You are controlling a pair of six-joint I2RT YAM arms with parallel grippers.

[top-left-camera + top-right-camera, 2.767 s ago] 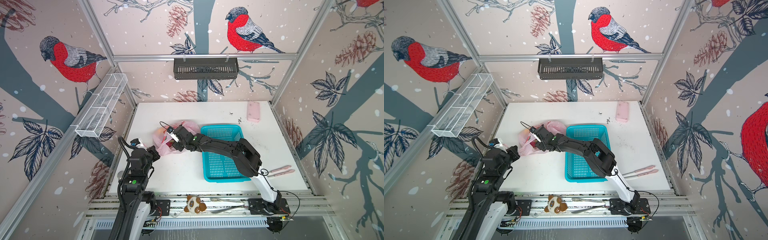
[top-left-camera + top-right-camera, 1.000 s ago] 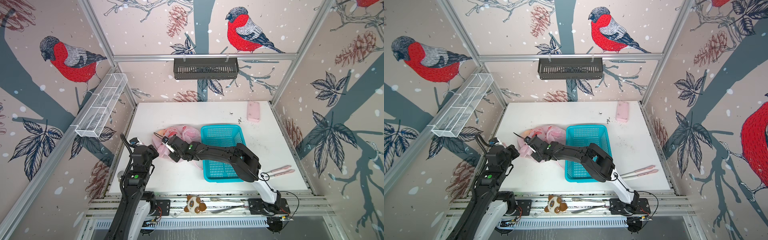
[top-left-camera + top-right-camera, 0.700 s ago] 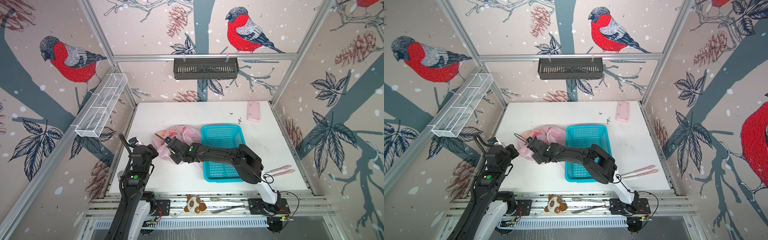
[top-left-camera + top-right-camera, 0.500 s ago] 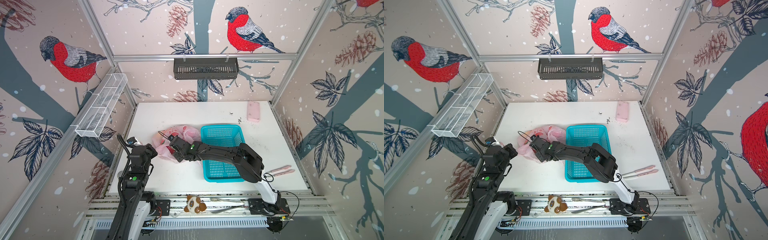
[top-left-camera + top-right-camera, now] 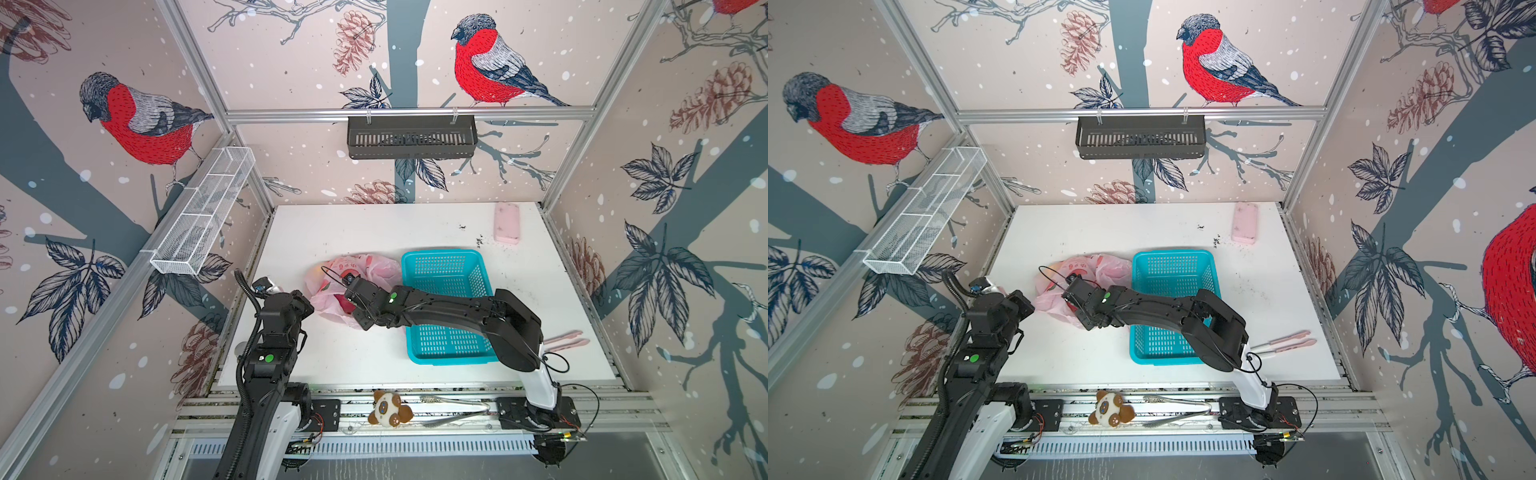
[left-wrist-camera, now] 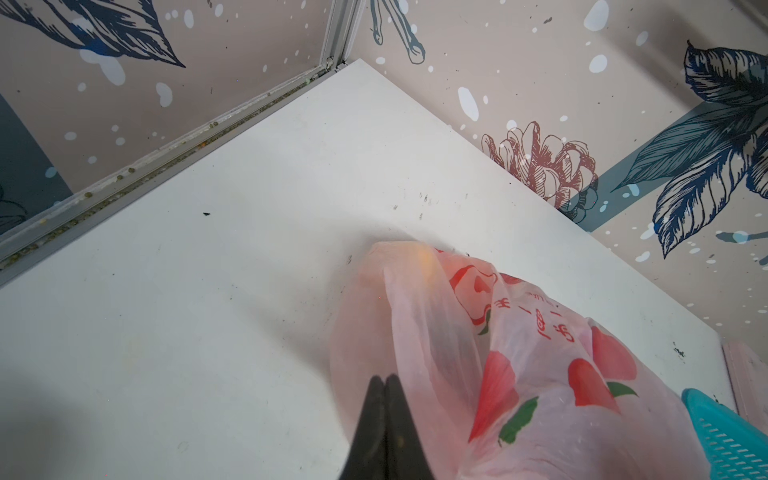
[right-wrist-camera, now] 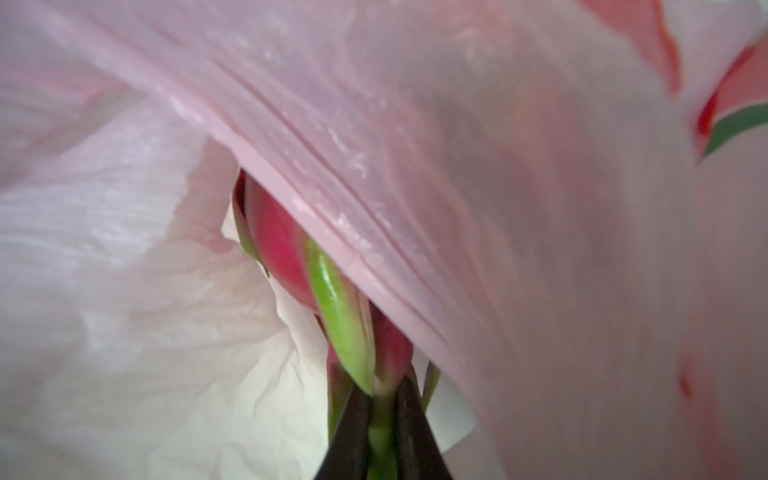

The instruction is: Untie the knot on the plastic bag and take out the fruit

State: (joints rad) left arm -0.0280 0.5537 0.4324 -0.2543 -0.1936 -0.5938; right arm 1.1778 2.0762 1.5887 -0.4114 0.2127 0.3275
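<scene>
R gripper [image 7: 382, 395] is pinched on a green scale of the dragon fruit [image 7: 278, 249], just inside the bag [image 5: 376, 266] mouth. Pull slow, the scale may tear. L gripper [image 6: 384, 399] is closed by the bag edge, hold unclear.

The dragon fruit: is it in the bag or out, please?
Inside: the plastic bag surrounds the dragon fruit; the right gripper pinches its scale.

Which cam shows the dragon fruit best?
Right wrist: magenta-red dragon fruit, green scale pinched by the right gripper. Both top views show a red glimpse by the arm; left wrist only the pale-pink plastic bag.
</scene>
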